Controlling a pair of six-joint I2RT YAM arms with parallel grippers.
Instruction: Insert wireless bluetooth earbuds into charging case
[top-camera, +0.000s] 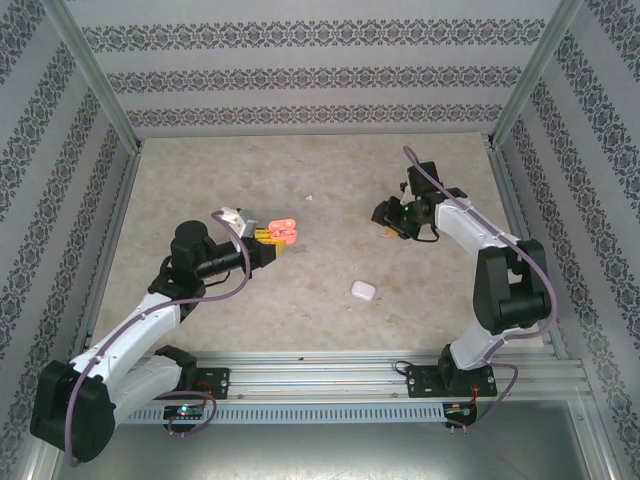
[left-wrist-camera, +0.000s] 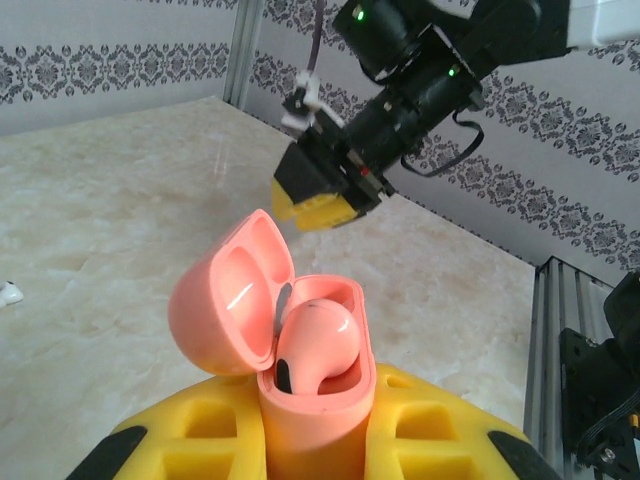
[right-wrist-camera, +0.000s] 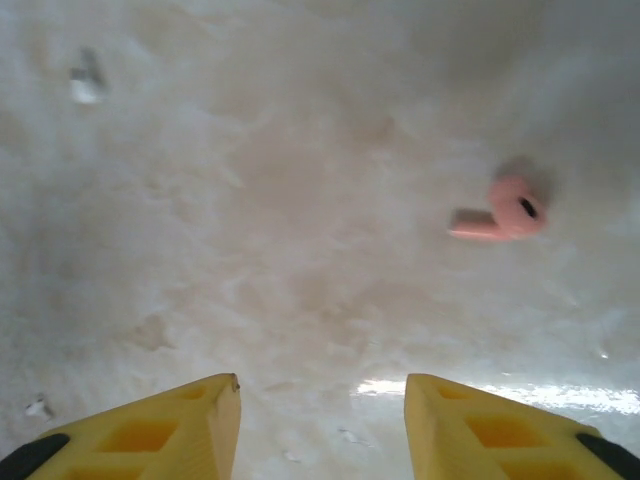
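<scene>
Clamping the lower body of the pink charging case (left-wrist-camera: 320, 400) from both sides, the left gripper (left-wrist-camera: 320, 440) has its yellow fingers (left-wrist-camera: 190, 432) closed on it at the bottom centre of the left wrist view. The case stands upright with its lid (left-wrist-camera: 225, 300) hinged open to the left. One pink earbud (left-wrist-camera: 315, 345) sits in the case's well, rounded head up. Beyond it, in the upper middle of that frame, the right gripper (left-wrist-camera: 320, 195) hangs above the table (left-wrist-camera: 130, 200), and a white earbud (left-wrist-camera: 8, 292) lies at the far left edge. In the right wrist view the right gripper's own fingers (right-wrist-camera: 160, 435) are spread apart at the bottom edge with nothing between them. A second pink earbud (right-wrist-camera: 500, 213) lies on the marbled surface at the right of that frame, ahead of the fingers and clear of them. From above, a white case (top-camera: 362, 290) rests on the table just below centre, between the two arms and well apart from both grippers.
</scene>
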